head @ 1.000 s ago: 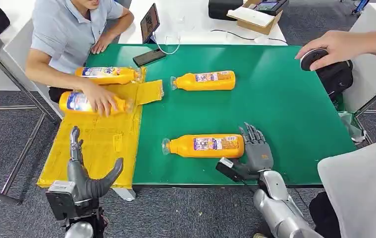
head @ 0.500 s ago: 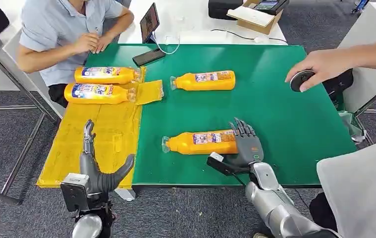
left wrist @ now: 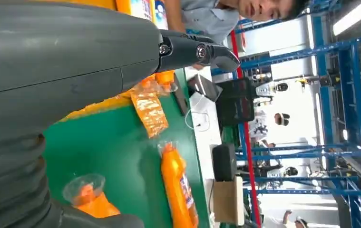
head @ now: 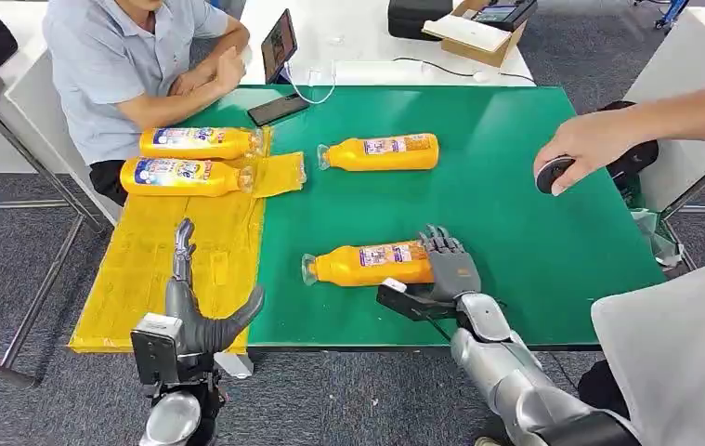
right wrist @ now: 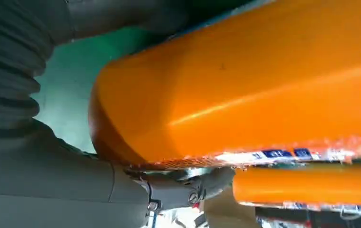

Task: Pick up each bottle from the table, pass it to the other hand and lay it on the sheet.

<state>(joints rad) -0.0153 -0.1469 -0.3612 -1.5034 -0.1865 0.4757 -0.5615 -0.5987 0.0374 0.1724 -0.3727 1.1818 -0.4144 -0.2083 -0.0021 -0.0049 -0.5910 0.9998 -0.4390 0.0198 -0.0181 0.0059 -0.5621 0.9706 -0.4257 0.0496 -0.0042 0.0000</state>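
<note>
While my right hand (head: 448, 268) wraps around the base end of the nearest bottle (head: 372, 264), that bottle lies on its side on the green table (head: 515, 232), cap pointing toward my left. From my right wrist its orange body (right wrist: 245, 90) sits right against my palm with the thumb under it, so I seem to be gripping it, though whether it has left the table I cannot tell.

My left hand (head: 202, 311) holds nothing; its fingers are spread, one pointing up, over the near edge of the yellow sheet (head: 158, 269).

I count four orange bottles. Two lie side by side on the far end of the sheet, the farther one (head: 198, 141) and the nearer one (head: 186, 176), caps toward the table. A third (head: 381, 151) lies on the green top well beyond the one in my hand.

Two people are near. One sits at the far left corner in a light blue shirt (head: 107, 65). Another reaches in from the right, a hand (head: 585, 149) on a round dark object (head: 553, 175) at the table's edge.
</note>
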